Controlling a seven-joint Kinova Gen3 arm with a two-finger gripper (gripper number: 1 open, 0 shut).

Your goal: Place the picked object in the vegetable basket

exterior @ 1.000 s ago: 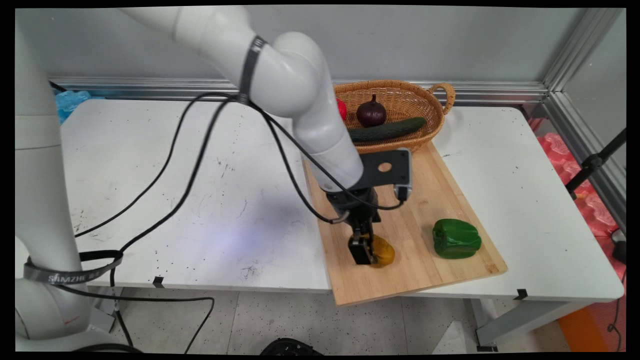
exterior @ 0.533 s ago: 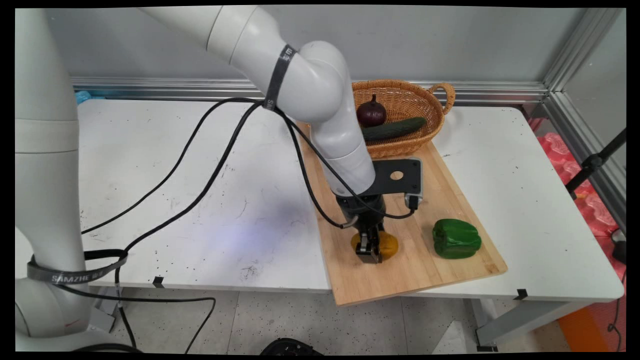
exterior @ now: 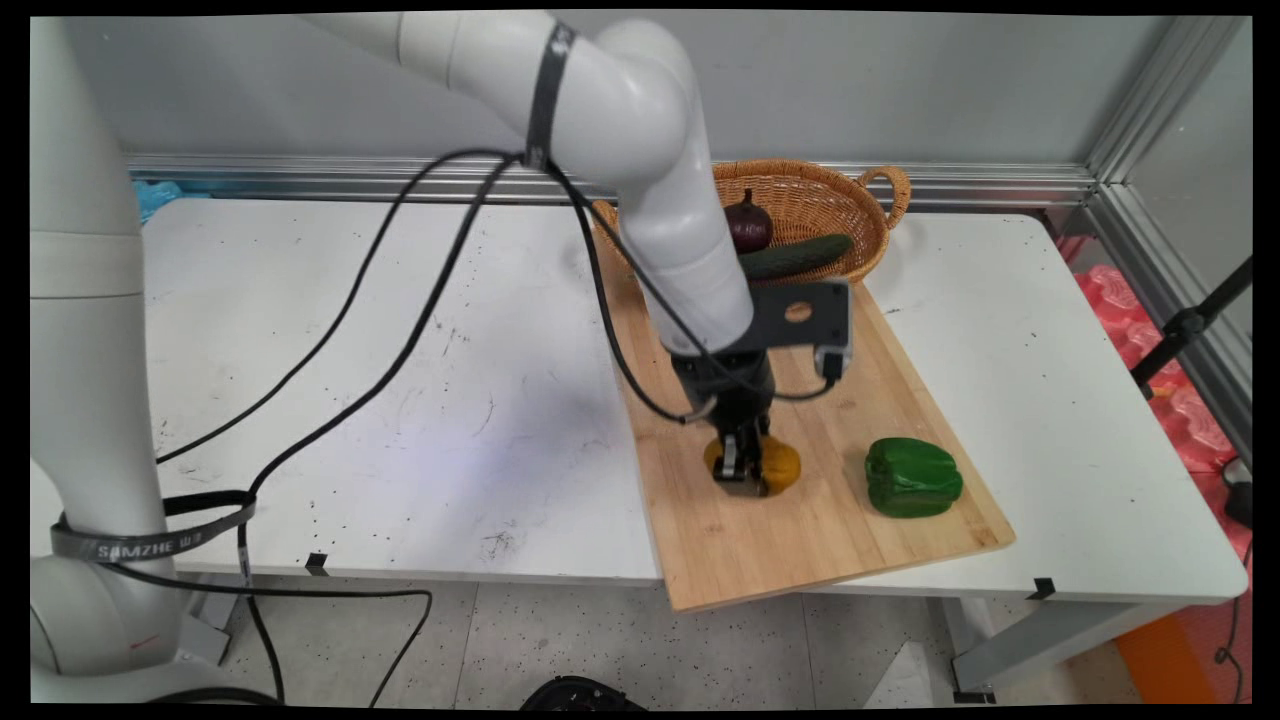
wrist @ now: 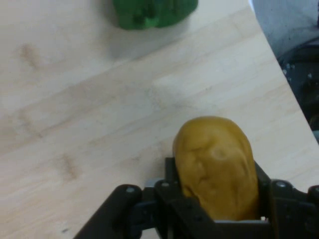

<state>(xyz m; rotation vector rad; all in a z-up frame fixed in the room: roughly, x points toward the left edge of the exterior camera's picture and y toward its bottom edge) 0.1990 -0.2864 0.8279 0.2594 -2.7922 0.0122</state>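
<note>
A yellow-brown potato (exterior: 778, 466) (wrist: 217, 167) sits between the fingers of my gripper (exterior: 745, 480) (wrist: 217, 199), which is shut on it. It hangs a little above the wooden cutting board (exterior: 860, 540) (wrist: 75, 124), over the board's front left part. A green bell pepper (exterior: 912, 478) (wrist: 152, 12) lies on the board to the right of the potato in the main view, apart from it. In the hand view the pepper shows at the top edge.
A wicker basket (exterior: 860, 200) stands at the back end of the board, holding a dark red onion (exterior: 750, 226) and a cucumber (exterior: 800, 257). Black cables (exterior: 400, 300) hang from the arm over the table's left half. The board's front corner overhangs the table edge.
The gripper closed on the potato and has lifted it, moving slightly toward the back and right. The arm's elbow rose. The green pepper stayed put.
</note>
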